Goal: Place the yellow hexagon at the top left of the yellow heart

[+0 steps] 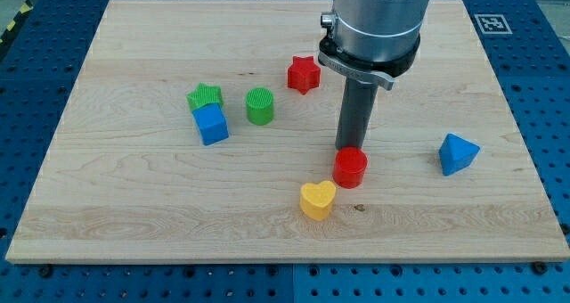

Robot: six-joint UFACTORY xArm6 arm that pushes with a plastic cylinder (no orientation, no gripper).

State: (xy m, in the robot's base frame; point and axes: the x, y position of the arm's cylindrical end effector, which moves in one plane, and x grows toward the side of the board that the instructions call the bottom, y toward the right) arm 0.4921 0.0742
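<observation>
The yellow heart (318, 199) lies on the wooden board (134, 214) near the view's bottom centre. No yellow hexagon shows in the camera view; the arm's body covers part of the board's top. My tip (354, 150) is at the top edge of a red cylinder (350, 167), touching it or nearly so. The red cylinder sits just up and right of the yellow heart, close to it.
A red star (303, 73) lies up and left of the rod. A green cylinder (260, 105), a green star (205, 95) and a blue cube (211, 124) cluster at the left. A blue triangular block (457, 153) lies at the right.
</observation>
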